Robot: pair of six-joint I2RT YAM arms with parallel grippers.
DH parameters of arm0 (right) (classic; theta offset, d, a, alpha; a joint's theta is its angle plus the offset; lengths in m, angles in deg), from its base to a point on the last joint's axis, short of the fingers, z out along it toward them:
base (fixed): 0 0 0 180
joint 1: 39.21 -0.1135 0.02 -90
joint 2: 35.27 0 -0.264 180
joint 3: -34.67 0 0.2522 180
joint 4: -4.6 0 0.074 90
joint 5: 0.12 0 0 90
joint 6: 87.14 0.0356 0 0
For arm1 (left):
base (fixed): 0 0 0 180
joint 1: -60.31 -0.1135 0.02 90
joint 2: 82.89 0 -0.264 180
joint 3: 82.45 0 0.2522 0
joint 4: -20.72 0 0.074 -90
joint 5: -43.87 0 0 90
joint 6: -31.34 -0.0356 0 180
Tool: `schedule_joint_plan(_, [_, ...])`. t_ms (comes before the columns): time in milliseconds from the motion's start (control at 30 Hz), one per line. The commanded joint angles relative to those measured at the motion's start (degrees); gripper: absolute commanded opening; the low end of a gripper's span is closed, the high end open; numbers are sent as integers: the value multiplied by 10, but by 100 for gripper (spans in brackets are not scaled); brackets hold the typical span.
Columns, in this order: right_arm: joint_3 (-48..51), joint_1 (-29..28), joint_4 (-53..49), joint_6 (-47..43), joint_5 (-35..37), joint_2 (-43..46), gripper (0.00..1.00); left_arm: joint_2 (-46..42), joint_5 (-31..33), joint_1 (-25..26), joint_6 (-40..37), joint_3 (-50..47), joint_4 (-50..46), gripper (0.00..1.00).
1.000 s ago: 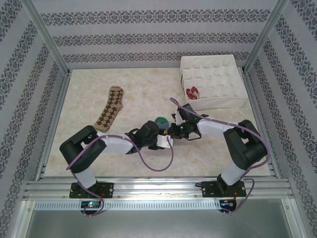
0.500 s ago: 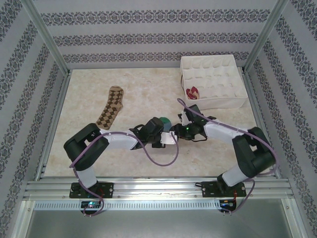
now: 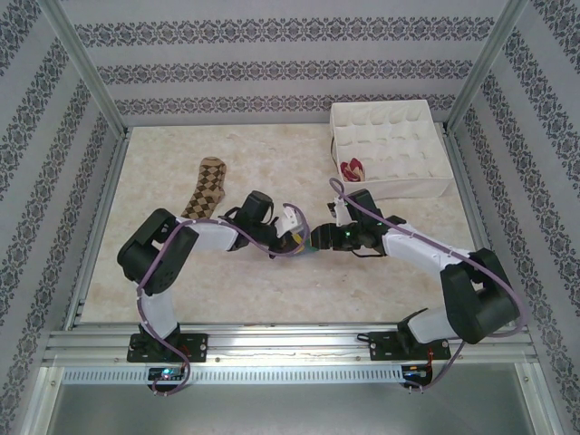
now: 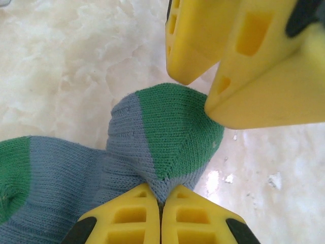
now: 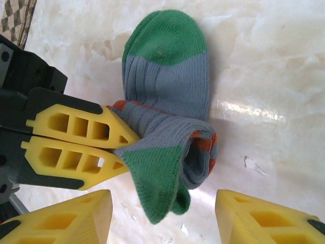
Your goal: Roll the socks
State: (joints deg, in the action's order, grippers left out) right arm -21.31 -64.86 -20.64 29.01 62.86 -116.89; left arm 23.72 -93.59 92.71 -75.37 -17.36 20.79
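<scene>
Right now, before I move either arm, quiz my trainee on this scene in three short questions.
1. True or false: the left gripper is shut on the striped sock.
2. The argyle sock is: A) rolled up, B) lying flat on the table, C) folded in half.
3. Fill in: the right gripper has its jaws ____, one on either side of the striped sock.
Key: 1 true; 2 B; 3 open.
</scene>
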Motion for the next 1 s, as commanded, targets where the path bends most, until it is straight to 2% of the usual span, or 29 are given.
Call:
schedule_joint_plan(0, [-8, -4, 36, -21, -3, -19, 56, 40, -74, -18, 98, -9, -12, 0])
schedule_joint_plan(300, [-37, -16, 65, -54, -19, -84, 55, 80, -106, -50, 222, -24, 88, 1])
schedule_joint_plan(467, [-52, -22, 78, -61, -29, -126, 41, 85, -111, -52, 218, -22, 87, 5])
schedule_joint_plan(633, [-57, -26, 75, -59, -24, -151, 17, 62, -83, -52, 169, -25, 56, 15])
schedule_joint_plan(700, [-58, -27, 59, -56, -14, -152, 11, 38, -60, -52, 138, -33, 46, 22])
schedule_joint_plan(967, [-70, -26, 1, -42, 0, -174, 6, -83, 70, -35, -21, -79, 29, 40])
